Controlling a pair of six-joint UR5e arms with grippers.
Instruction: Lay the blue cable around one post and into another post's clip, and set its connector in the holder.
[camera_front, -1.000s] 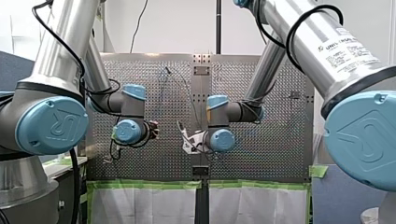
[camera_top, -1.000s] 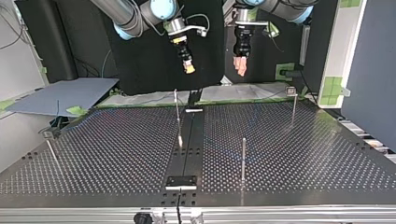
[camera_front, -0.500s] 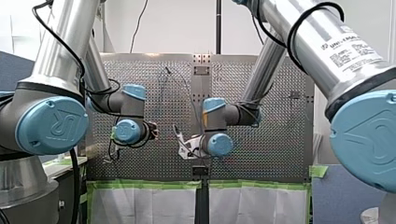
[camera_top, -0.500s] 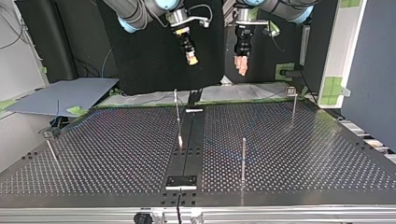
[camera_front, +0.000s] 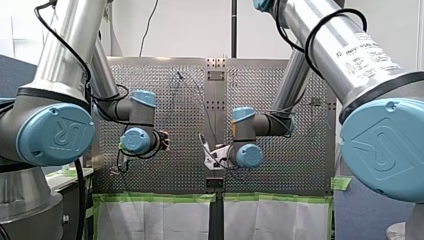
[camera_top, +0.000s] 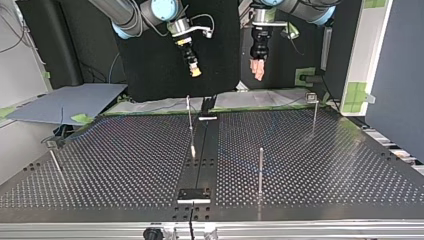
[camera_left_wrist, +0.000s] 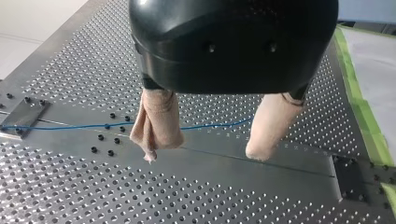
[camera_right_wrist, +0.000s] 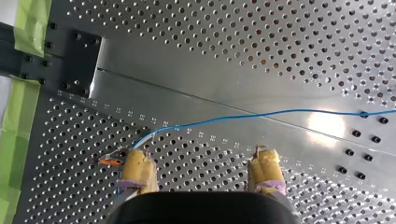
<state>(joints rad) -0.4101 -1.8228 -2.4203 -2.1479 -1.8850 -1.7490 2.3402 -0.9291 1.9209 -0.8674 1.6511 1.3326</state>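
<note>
The thin blue cable (camera_right_wrist: 261, 113) lies flat on the perforated table. Its end curls down to a small orange-tipped connector (camera_right_wrist: 108, 161) just beside one yellow pad of my right gripper (camera_right_wrist: 200, 154). That gripper hangs open above the table with nothing between its fingers, and shows at the top view's upper left (camera_top: 195, 71). My left gripper (camera_left_wrist: 203, 155) with beige pads is open and empty too. The blue cable (camera_left_wrist: 70, 126) runs across the table under it. In the top view the left gripper (camera_top: 257, 72) hangs high over the far edge.
Thin metal posts stand on the table: one near the middle (camera_top: 260, 167), one at the far right (camera_top: 314, 112), one at the left (camera_top: 54, 159) and one by the centre strip (camera_top: 189, 114). A black plate (camera_top: 194, 194) sits at the near edge. Green tape (camera_right_wrist: 21, 116) lines the table's border.
My right gripper has swung towards the top view's left and a little lower. My left arm has not moved. Both grippers stay open.
</note>
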